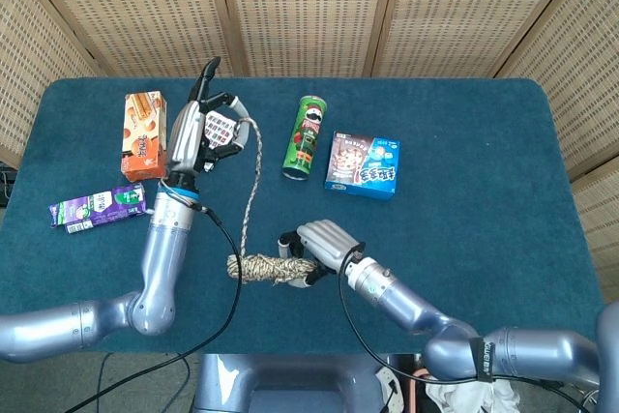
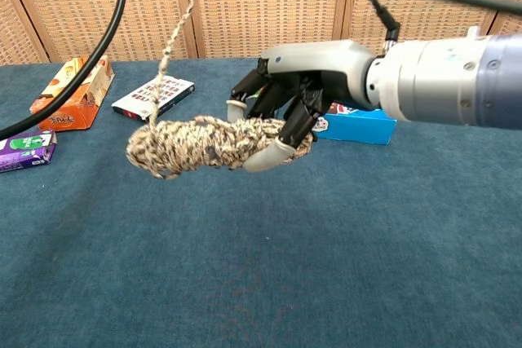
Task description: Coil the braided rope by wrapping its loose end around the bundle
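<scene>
In the head view my right hand (image 1: 324, 244) grips one end of the braided rope bundle (image 1: 263, 268), which lies level above the table's near middle. The chest view shows the same bundle (image 2: 196, 144) sticking out leftward from the right hand (image 2: 303, 112), whose fingers curl around it. A single loose strand (image 1: 250, 191) runs taut from the bundle's free end up to my left hand (image 1: 198, 131), raised over the far left of the table. That hand holds the strand's end between its fingers. In the chest view the strand (image 2: 173, 34) rises out of the top edge and the left hand is out of frame.
An orange box (image 1: 144, 134) and a purple packet (image 1: 97, 208) lie at the left. A white booklet (image 2: 155, 97) sits below the left hand. A green crisp can (image 1: 307, 137) and a blue box (image 1: 363, 164) stand at the far middle. A black cable (image 2: 90, 71) hangs by the left arm.
</scene>
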{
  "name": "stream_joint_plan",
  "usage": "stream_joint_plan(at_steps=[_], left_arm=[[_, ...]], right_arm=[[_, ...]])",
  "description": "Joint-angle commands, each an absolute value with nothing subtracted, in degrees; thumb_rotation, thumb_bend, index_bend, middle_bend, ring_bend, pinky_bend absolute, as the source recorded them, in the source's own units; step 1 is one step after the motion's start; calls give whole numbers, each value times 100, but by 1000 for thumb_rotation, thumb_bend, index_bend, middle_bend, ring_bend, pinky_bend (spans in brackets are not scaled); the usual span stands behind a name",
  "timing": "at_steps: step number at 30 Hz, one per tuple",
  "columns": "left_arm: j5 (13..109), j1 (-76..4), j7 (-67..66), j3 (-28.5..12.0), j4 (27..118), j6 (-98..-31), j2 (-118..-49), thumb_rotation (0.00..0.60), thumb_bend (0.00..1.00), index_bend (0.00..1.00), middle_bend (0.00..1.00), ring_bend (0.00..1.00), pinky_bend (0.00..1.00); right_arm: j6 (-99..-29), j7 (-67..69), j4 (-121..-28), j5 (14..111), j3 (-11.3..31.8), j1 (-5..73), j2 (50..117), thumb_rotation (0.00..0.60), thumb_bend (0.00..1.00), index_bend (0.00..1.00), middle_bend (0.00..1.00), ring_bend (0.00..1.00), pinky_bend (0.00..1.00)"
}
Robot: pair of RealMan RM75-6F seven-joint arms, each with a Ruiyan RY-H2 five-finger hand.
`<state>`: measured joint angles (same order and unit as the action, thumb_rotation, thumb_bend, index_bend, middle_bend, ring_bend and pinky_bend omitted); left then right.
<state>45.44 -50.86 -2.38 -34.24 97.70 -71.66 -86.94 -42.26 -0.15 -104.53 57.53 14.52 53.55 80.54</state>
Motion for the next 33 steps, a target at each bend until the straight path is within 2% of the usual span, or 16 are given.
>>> stream_joint_plan(at_steps=[1, 7, 16, 33], left_arm=[[4461, -5012, -5, -3390, 9472, -6977, -8719, 600, 579, 832, 0, 0, 0], [4456, -4870, 420, -3287, 8995, -6679, -8779, 600, 579, 832, 0, 0, 0], [4745, -4690, 924, -3030, 8552, -6393, -8937, 600, 579, 832, 0, 0, 0], [5386, -4482, 1735, -2662, 7670, -6106, -9447, 600, 579, 832, 0, 0, 0]], right_arm=[[-3879, 815, -10719, 6200, 1680, 5119, 7738, 600, 588, 717, 718, 491, 737], [-3610, 1795, -10849, 6214, 1955, 5032, 7621, 600, 589, 718, 718, 491, 737], [-3466, 2555, -10923, 6098, 2184, 5009, 7620, 600, 589, 718, 718, 491, 737], [-3768, 2745, -10952, 5106, 2337, 5137, 7733, 600, 590, 718, 718, 491, 737]])
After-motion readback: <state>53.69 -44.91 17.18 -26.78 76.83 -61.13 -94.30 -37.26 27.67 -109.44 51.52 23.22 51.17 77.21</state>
